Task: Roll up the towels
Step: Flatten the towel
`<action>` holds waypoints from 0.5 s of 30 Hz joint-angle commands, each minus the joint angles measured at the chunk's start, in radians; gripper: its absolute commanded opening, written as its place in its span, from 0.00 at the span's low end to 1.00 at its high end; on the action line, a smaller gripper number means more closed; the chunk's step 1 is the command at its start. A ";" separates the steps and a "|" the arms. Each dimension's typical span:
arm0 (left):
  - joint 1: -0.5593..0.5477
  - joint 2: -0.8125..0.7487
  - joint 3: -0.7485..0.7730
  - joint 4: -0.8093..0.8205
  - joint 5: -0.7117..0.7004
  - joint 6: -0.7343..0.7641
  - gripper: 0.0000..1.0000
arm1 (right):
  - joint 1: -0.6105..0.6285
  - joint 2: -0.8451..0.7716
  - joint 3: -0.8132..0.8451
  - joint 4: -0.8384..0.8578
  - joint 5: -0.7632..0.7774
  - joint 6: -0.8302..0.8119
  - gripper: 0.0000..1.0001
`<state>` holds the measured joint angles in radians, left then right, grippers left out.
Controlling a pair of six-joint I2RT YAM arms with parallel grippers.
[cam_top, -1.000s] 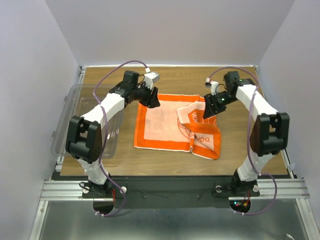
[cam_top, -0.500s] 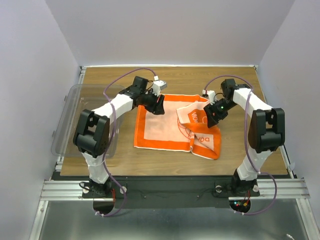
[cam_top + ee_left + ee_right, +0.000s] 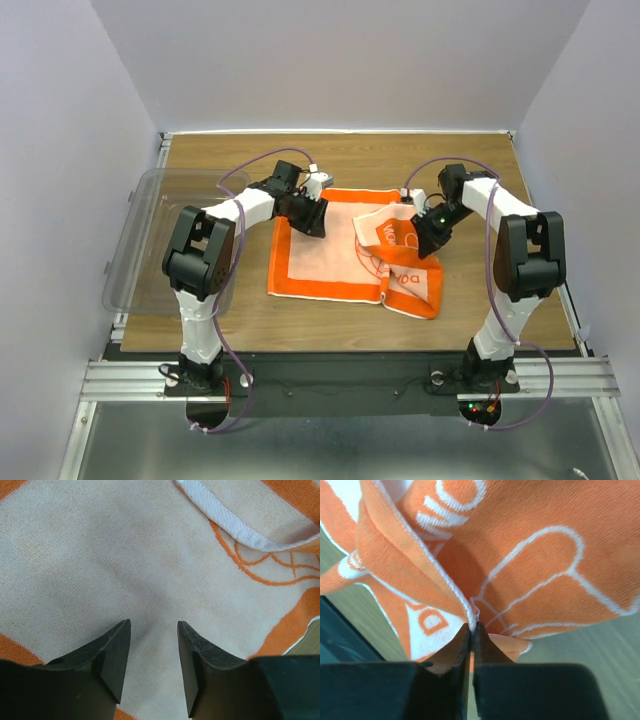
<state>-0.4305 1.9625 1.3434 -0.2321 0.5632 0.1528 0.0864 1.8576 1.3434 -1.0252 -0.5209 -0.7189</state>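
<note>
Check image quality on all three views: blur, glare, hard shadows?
Top external: even light, soft shadows, towel sharp, no glare. Left wrist: weave crisp, left gripper near-black with little detail. Right wrist: folds in focus, deep shadow in the crease, right gripper underexposed, table behind soft.

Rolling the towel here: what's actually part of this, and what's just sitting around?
Part of the job: towel, right end bunched; left gripper, open above it; right gripper, pinching a fold.
Lying about: clear plastic tub, far left.
</note>
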 commanded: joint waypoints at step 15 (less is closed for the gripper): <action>-0.001 0.016 0.016 -0.004 -0.171 -0.055 0.43 | -0.556 -0.265 -0.208 -0.113 0.427 -0.080 0.01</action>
<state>-0.4309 1.9942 1.3434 -0.2249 0.4427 0.1040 -0.4507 1.6424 1.2587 -1.1076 -0.2722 -0.7506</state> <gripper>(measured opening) 0.435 0.036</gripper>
